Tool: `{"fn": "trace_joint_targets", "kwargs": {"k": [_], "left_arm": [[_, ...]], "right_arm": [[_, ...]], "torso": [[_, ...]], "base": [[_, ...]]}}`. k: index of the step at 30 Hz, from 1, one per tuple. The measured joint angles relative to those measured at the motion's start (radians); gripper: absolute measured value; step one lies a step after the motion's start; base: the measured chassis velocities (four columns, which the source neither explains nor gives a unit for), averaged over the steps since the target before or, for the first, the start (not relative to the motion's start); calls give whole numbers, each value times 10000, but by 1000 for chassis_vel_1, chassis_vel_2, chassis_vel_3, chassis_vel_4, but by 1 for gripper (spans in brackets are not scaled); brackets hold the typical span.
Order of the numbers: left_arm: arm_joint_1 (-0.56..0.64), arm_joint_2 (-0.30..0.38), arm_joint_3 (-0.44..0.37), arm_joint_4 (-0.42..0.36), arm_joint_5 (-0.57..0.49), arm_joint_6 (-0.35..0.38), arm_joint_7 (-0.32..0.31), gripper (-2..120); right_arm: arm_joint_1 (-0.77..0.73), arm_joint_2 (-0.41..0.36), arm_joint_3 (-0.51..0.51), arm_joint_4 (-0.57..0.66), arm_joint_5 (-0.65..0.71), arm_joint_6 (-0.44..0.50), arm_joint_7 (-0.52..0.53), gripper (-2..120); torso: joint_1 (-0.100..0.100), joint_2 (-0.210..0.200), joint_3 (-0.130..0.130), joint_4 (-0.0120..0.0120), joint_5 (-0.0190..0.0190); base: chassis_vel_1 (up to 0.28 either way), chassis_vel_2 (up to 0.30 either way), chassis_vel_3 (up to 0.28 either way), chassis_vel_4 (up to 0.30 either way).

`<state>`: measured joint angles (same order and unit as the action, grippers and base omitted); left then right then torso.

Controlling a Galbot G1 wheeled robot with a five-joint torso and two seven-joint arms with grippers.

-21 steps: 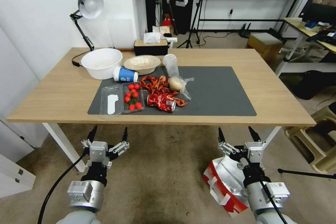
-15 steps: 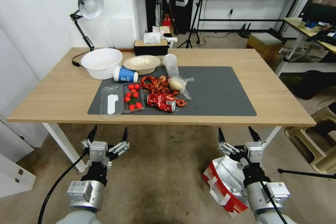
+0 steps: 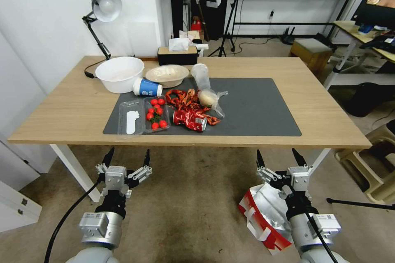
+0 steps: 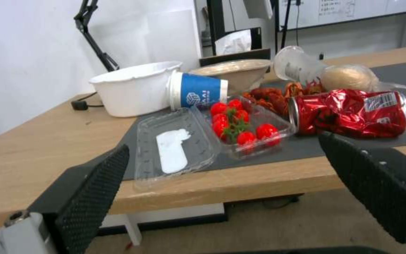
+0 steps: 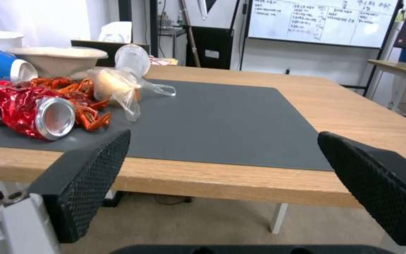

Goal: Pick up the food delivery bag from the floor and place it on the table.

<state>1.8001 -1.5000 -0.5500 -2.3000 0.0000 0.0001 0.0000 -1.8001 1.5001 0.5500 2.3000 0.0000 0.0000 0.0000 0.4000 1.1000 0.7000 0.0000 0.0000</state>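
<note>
The right pincer (image 3: 279, 159) hangs in front of the table's near edge with its jaws spread wide and nothing between them; its wrist view looks level across the bare half of the dark grey mat (image 5: 222, 120). Directly below and behind it in the head view, the food delivery bag (image 3: 263, 213) lies tipped over on the floor (image 3: 193, 209), its silver foil lining facing up and its white flat handles towards the robot's left, partly hidden by the right forearm. The left pincer (image 3: 126, 159) is likewise wide and empty, raised before the table (image 3: 70, 111) on the other side, facing the clear box of cherry tomatoes (image 4: 240, 123) and a crushed red can (image 4: 353, 113).

By my reading, the task is at its start: the bag is not yet picked up, and neither pincer is near a handle. The next move calls for the right arm to go down and back towards the bag's open rim or a handle, then close there. The free mat on the right offers a landing place.
</note>
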Motion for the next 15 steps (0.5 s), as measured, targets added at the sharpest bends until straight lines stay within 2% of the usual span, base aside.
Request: {"fn": "trace_joint_targets", "kwargs": {"k": [7, 9, 10, 14, 15], "left_arm": [[-5, 27, 4, 0, -61, 44, -46, 100], [-68, 279, 58, -77, -577, 470, -501, 100], [-68, 279, 58, -77, -577, 470, -501, 100], [-256, 1020, 221, -366, -2075, 1714, -1827, 100], [-256, 1020, 221, -366, -2075, 1714, -1827, 100]], "right_arm": [[-18, -36, 14, 45, 66, -189, -19, 100], [-127, -197, 105, 261, 331, -955, -106, 100], [-127, -197, 105, 261, 331, -955, -106, 100], [-353, -527, 284, 723, 907, -2609, -297, 100], [-353, -527, 284, 723, 907, -2609, -297, 100]], "torso": [[0, 0, 0, 0, 2], [0, 0, 0, 0, 0], [0, 0, 0, 0, 0], [0, 0, 0, 0, 0], [0, 0, 0, 0, 0]], "base": [[0, 0, 0, 0], [0, 0, 0, 0], [0, 0, 0, 0], [0, 0, 0, 0], [0, 0, 0, 0]]}}
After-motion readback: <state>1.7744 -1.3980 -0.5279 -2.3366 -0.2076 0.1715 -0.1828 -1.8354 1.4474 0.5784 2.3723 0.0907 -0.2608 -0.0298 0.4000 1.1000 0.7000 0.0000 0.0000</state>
